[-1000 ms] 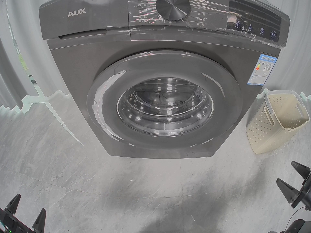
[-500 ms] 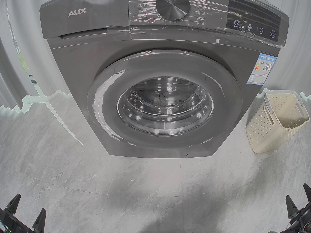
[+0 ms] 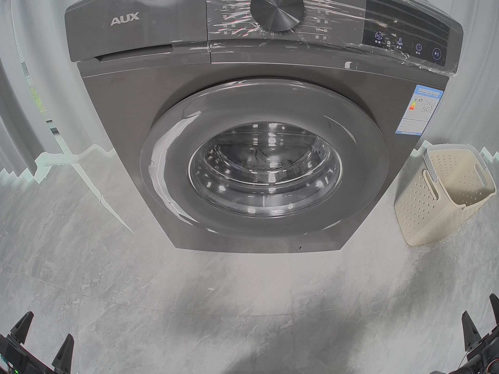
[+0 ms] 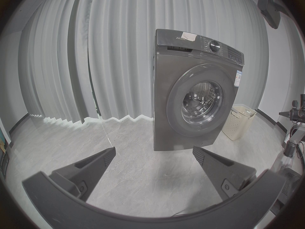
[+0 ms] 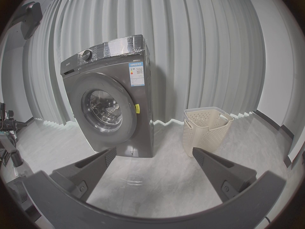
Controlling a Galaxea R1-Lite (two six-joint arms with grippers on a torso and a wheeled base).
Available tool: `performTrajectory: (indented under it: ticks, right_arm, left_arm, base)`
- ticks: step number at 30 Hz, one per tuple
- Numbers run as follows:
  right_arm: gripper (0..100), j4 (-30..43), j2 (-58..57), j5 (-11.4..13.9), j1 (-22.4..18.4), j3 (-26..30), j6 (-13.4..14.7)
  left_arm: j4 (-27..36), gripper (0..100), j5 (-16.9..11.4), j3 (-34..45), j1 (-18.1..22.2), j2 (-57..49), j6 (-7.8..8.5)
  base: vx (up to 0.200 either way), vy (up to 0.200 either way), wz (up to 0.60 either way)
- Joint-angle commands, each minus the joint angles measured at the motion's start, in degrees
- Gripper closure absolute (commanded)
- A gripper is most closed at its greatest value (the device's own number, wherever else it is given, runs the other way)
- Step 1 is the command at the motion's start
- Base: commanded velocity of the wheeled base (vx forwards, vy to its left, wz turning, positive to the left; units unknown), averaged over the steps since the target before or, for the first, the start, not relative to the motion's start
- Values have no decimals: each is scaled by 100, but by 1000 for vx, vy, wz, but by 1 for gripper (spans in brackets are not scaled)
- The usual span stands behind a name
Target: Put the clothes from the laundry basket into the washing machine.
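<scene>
The laundry basket (image 3: 444, 196) stands on the floor (image 3: 208, 297) just beside the washing machine (image 3: 130, 94), at its right-hand side. It is cream, perforated and tilted a little away from the machine. From the right wrist view the basket (image 5: 206, 128) shows its slotted walls and handles. I cannot tell from here whether anything lies at the bottom.

The machine's round door (image 3: 171, 146) sits flush against the grey front, and the drum glints behind the glass. Clear film covers the control panel around the dial (image 3: 277, 7), and a label (image 3: 420, 110) is stuck near the upper right corner.

My left gripper (image 3: 47, 328) hangs low over the floor, well short of the machine, its fingers spread and nothing between them. My right gripper (image 3: 481, 307) sits low on the other side, nearer the basket but apart from it, its fingers also spread and bare. Pale pleated curtains (image 5: 197, 48) hang behind everything.
</scene>
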Motion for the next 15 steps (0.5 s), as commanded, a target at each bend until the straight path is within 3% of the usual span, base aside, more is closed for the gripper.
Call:
performTrajectory:
  ticks: [1,15]
  right_arm:
    - [0,-10,-48,1,-5,92,11]
    - [0,-10,-48,-25,-5,101,11]
  left_arm:
    - [0,0,1,92,2,9,2]
    - [0,0,1,92,2,9,2]
  base:
    - [0,0,0]
    - [0,0,0]
